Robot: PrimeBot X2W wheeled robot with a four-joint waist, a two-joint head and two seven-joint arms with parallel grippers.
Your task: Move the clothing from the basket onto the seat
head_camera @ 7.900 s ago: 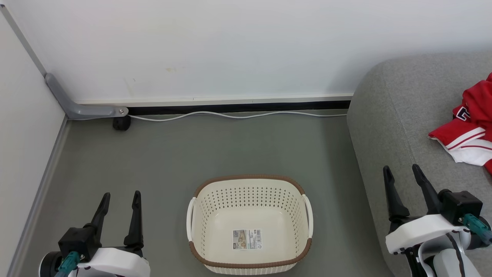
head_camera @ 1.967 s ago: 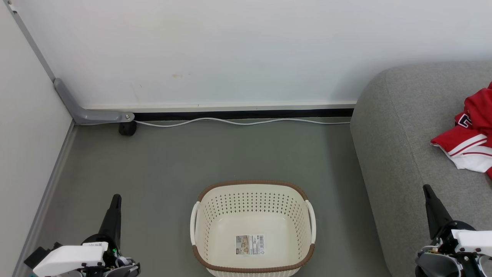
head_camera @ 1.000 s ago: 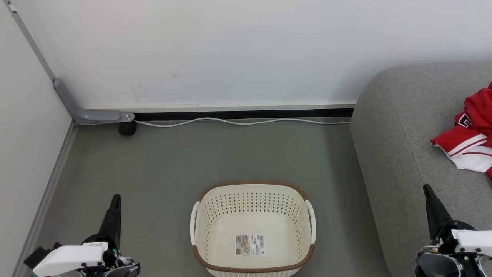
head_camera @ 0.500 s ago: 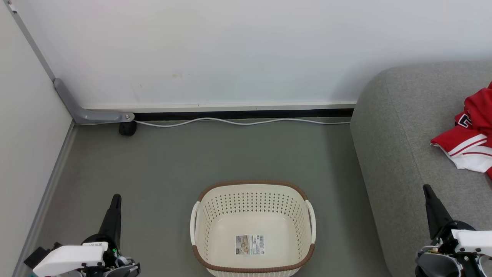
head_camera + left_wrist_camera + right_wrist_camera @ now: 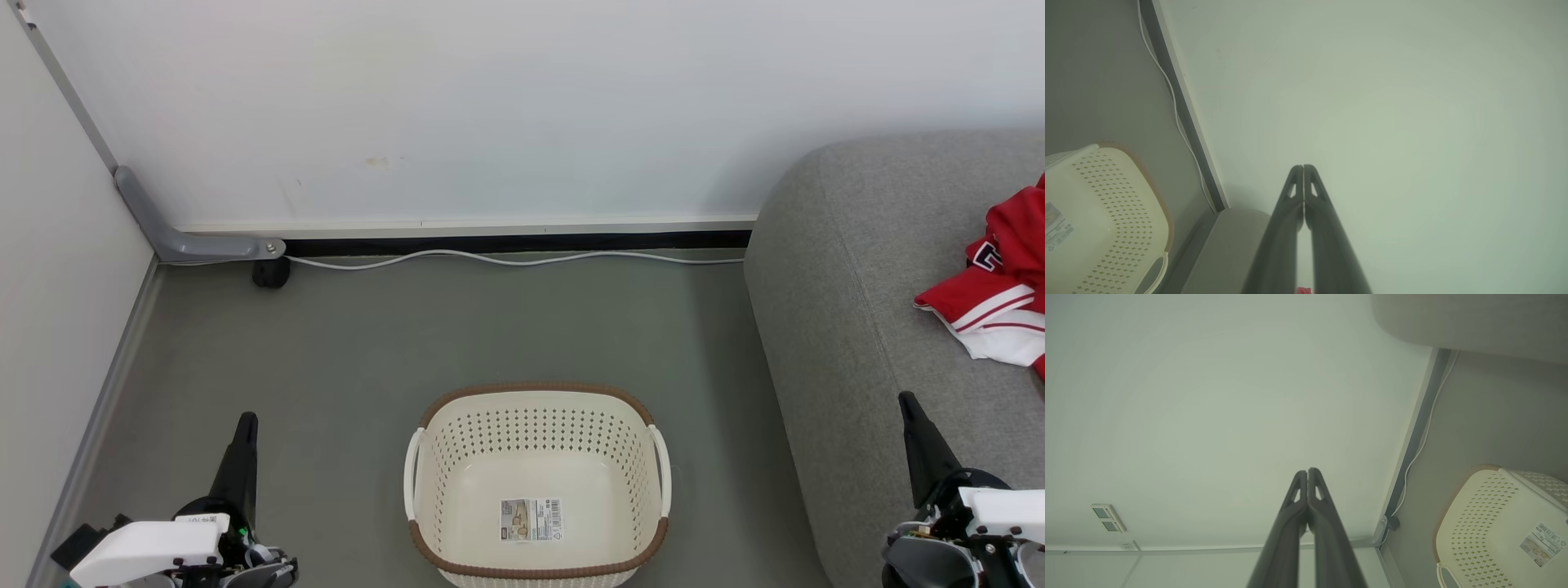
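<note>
The cream basket with its brown rim stands on the floor at the bottom centre, holding only a paper label. Red clothing with white stripe trim lies on the grey seat at the right edge. My left gripper rests low at the lower left, fingers pressed together, well left of the basket. My right gripper sits at the lower right over the seat's front part, also shut and holding nothing. The wrist views show the shut grippers pointing at the white wall, with the basket off to one side.
A white wall closes the far side, with a white cable along its base. A grey bracket and a black caster sit in the far left corner. Grey floor spreads between basket and wall.
Both grippers closed and turned nearly in place after the earliest frame, and the view shifted slightly. Over the last two seconds nothing has moved.
</note>
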